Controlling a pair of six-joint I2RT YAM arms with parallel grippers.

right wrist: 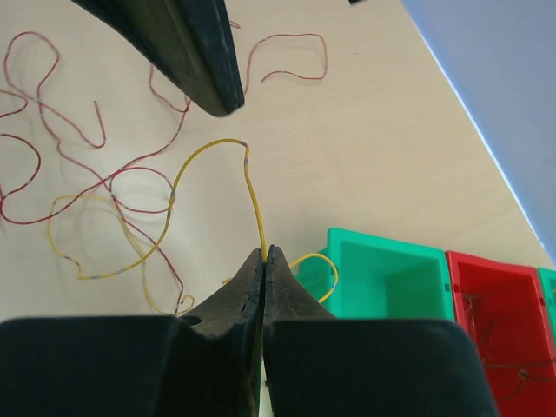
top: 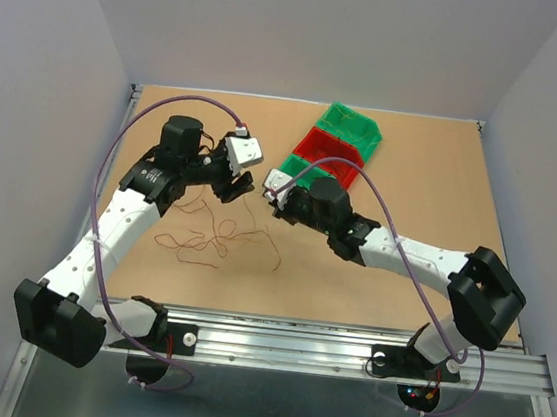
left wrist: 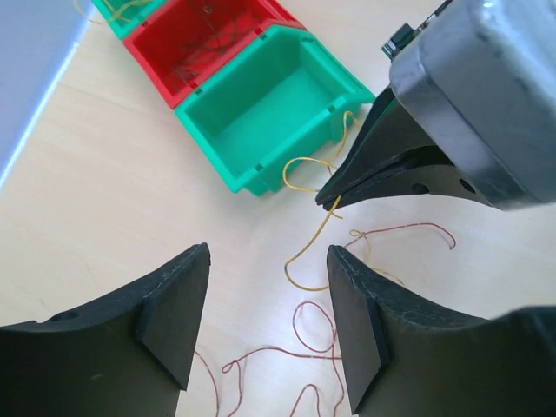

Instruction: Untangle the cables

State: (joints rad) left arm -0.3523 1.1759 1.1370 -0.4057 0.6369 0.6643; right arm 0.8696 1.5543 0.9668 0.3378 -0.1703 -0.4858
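Cables (top: 204,243) hard to trace from above, sprawled toward near-left corner of table (top: 420,295); yellow cable (right wrist: 250,187) end, near green bin (right wrist: 382,278), hidden inside right gripper (right wrist: 265,254) pinching it; left gripper (left wrist: 269,256) spread, empty.

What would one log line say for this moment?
left gripper: open, empty | right gripper: shut on yellow cable | red cables: loose on table

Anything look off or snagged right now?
Nothing damaged or spilled. The yellow cable pinched in the right gripper loops right beside the corner of the nearest green bin, possibly snagging, and crosses the red cables on the table.
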